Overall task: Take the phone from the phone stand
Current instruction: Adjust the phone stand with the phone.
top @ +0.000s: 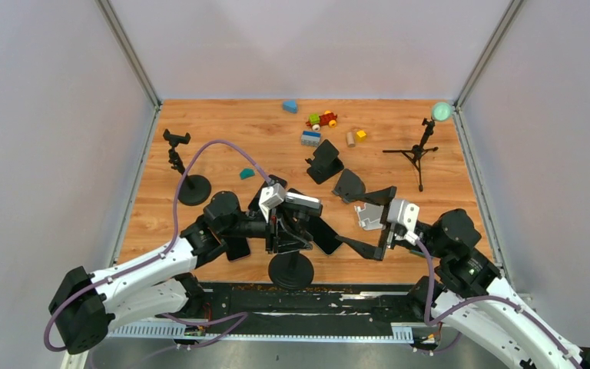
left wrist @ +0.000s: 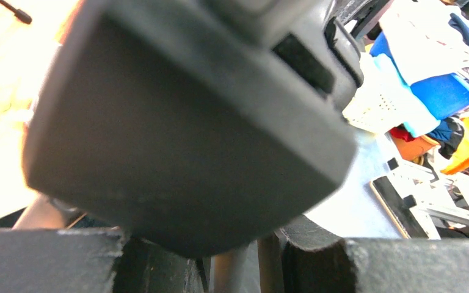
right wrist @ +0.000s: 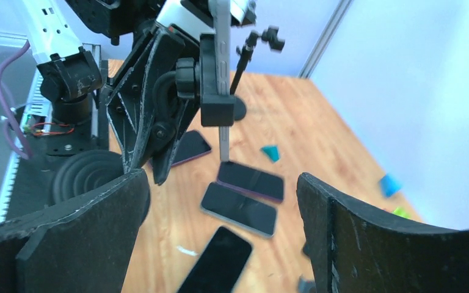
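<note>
The phone (top: 303,203) sits clamped in the black phone stand (top: 290,269), which has a round base at the table's near edge. In the right wrist view the phone (right wrist: 223,73) is seen edge-on in the stand's clamp (right wrist: 210,91). My left gripper (top: 280,231) is closed round the stand's neck just below the clamp. In the left wrist view the clamp's back (left wrist: 183,134) fills the frame above my fingers (left wrist: 49,262). My right gripper (top: 365,223) is open and empty to the right of the stand, its jaws (right wrist: 220,183) wide apart and facing the phone.
Several loose phones (right wrist: 239,209) lie flat on the wood by the stand. A tall clamp stand (top: 188,181) is at the left and a tripod (top: 419,154) at the right. Black desk stands (top: 324,161) and toy blocks (top: 323,121) lie further back.
</note>
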Controlling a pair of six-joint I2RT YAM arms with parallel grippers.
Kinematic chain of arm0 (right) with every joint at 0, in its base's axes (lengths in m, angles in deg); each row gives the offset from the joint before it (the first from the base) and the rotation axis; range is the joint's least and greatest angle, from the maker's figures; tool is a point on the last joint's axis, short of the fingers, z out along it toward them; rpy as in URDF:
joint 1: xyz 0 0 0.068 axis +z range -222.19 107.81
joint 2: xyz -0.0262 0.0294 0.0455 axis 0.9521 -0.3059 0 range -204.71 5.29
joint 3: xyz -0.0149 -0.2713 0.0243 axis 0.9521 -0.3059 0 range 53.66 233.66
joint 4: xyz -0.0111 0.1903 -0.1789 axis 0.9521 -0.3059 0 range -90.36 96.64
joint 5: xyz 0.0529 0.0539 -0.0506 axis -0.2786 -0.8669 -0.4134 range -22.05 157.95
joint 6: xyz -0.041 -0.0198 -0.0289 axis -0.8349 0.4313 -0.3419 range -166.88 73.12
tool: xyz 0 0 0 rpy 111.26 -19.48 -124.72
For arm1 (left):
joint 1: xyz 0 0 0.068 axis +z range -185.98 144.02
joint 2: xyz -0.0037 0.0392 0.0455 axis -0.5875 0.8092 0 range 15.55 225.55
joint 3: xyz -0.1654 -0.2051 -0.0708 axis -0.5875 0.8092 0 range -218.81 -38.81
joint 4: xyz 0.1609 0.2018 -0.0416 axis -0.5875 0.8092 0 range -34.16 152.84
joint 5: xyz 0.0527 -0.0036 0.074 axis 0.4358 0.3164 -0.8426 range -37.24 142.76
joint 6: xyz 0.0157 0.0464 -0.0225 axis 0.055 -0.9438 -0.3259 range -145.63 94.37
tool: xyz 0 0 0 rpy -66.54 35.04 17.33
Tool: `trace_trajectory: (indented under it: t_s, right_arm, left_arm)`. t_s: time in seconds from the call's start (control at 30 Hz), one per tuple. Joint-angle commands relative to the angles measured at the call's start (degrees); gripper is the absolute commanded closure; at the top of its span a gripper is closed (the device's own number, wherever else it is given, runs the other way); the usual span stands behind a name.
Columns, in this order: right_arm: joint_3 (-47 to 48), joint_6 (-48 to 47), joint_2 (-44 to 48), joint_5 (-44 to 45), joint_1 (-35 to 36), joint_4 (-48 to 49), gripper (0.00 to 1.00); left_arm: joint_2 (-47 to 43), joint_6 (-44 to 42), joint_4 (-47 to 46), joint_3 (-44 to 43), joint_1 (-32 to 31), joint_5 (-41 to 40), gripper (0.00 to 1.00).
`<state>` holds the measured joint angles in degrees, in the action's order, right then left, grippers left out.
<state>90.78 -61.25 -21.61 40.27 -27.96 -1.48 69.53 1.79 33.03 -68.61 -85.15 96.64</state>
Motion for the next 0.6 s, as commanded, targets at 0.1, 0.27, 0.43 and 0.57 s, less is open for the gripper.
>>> trace_trajectory:
  t_s: [0.1,0.27,0.43,0.57]
  right_arm:
    - [-0.12,-9.13,-2.66,-7.31,0.50,14.22,0.16]
    - [0.22,-9.00,-5.89,-5.46,1.24,18.19,0.21]
    - [0.04,-8.77,-7.92,-5.35,3.24,19.13,0.29]
    - [-0.85,-8.57,-8.09,-4.21,4.43,19.90,0.39]
  left_arm:
    - [0.05,2.38,-9.66,-4.82,-1.14,4.14,1.00]
    - [1.20,2.81,-11.20,-5.09,-1.70,3.96,1.00]
    - [1.74,3.10,-12.60,-5.21,-1.81,3.58,1.00]
    - [2.52,3.68,-13.91,-5.36,-1.89,3.57,1.00]
